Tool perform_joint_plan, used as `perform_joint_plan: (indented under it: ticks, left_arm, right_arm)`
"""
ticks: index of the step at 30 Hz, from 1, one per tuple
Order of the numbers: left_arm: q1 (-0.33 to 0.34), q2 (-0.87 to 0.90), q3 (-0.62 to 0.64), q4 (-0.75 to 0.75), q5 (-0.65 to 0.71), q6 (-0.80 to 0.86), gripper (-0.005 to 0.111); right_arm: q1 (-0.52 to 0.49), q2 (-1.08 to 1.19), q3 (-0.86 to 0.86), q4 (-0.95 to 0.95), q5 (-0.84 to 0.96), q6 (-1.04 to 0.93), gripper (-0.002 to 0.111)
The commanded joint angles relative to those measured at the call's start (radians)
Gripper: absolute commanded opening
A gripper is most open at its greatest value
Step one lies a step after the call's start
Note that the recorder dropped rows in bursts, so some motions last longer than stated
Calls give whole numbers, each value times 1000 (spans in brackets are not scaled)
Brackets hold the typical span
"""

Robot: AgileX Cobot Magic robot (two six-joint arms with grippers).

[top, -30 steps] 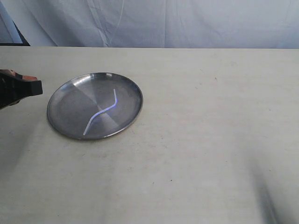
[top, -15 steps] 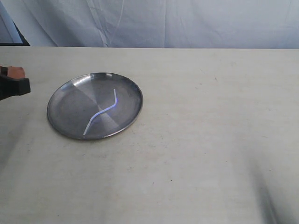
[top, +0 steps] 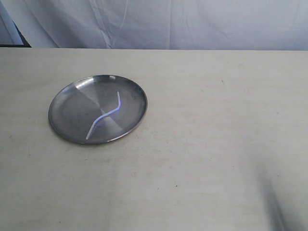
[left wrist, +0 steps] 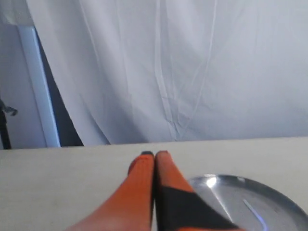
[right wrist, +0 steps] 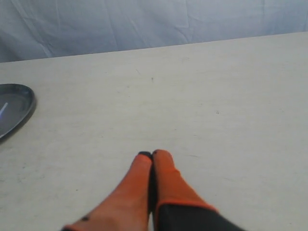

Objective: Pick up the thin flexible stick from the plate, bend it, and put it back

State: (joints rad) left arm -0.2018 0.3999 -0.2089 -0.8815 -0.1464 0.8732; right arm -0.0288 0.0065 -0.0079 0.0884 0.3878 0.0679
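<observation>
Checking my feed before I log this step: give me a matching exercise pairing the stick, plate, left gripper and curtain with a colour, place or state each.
Column one:
1 stick
2 plate
3 left gripper
4 curtain

Column two:
A white, hanging behind the table
B orange fingers pressed shut
C S-curved, bluish white
D shiny, round, silver-grey

Pairs: 1-C, 2-D, 3-B, 4-A

a pale beige table stands before a wrinkled white curtain.
</observation>
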Motion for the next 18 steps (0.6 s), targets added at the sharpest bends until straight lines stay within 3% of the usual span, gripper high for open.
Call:
perform_joint_plan:
  ticks: [1, 7, 12, 18]
  left_arm:
    - [1, -91, 74, 42, -104, -12, 0]
    - [1, -226, 209, 244, -135, -266, 0]
    - [38, -273, 209, 418, 23, -439, 0]
    - [142, -321, 209, 617, 219, -713, 0]
  right_arm:
    - [-7, -6, 8, 17, -3, -5, 0]
    - [-7, -6, 8, 17, -3, -5, 0]
    - [-7, -6, 8, 17, -3, -5, 0]
    - [-7, -6, 8, 18, 1, -5, 0]
